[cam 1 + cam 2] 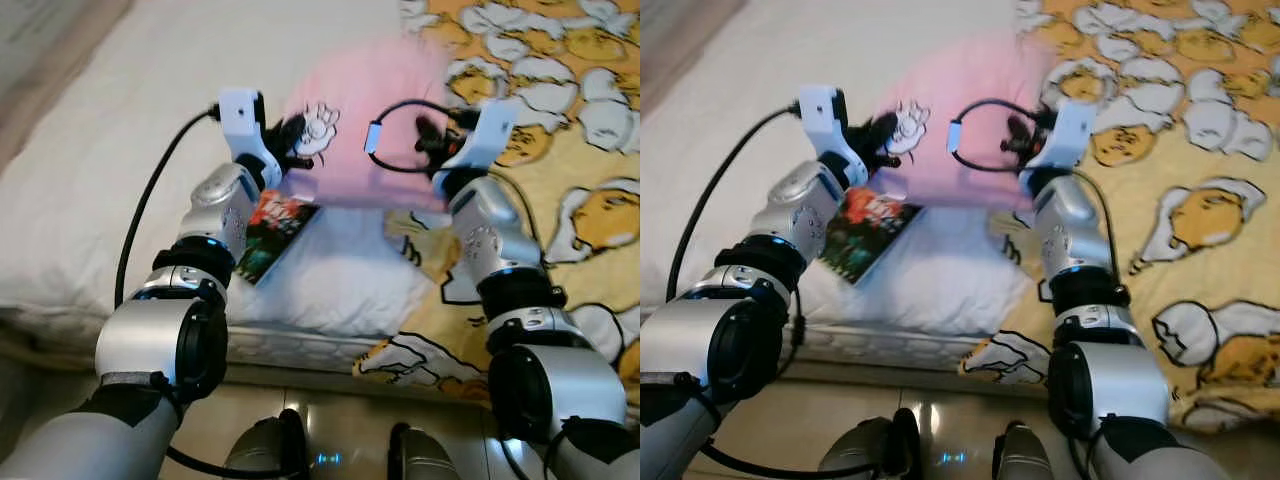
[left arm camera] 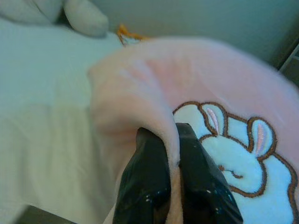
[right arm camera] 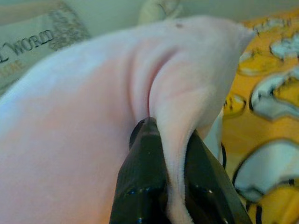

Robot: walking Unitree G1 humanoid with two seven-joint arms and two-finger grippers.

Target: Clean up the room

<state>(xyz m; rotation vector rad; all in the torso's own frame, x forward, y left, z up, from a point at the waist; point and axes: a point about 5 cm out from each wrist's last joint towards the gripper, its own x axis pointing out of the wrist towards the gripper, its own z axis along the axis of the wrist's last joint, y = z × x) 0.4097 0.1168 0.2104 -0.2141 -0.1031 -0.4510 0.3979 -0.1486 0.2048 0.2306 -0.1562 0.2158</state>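
Both arms are partway through handling a soft pink pillow with an embroidered white cartoon bunny outlined in brown, so the step in hand looks like moving it into place as part of tidying the room. The pillow is lifted off the white-sheeted bed [image 1: 130, 170], held between the two arms and blurred in the head views, which suggests it is in motion.

The left end effector [image 2: 170, 172] is clenched on one edge of the pillow, a fold of the fleece pinched between its two black fingers right beside the bunny. The right end effector [image 3: 170, 177] is likewise clenched on the opposite edge, with a ridge of pink cloth running down between its fingers.

Beyond the pillow on the right arm's side lies a yellow bedspread [image 1: 570, 150] printed with white cartoon figures. Below the pillow, on the bed near the left forearm, sits a small dark, colourful booklet or packet [image 1: 275, 235]; its print cannot be read.

The next move, as I judge it, calls for carrying the pillow to its place and setting it down, keeping both grips firm so the limp, slippery fleece does not sag or slide out.
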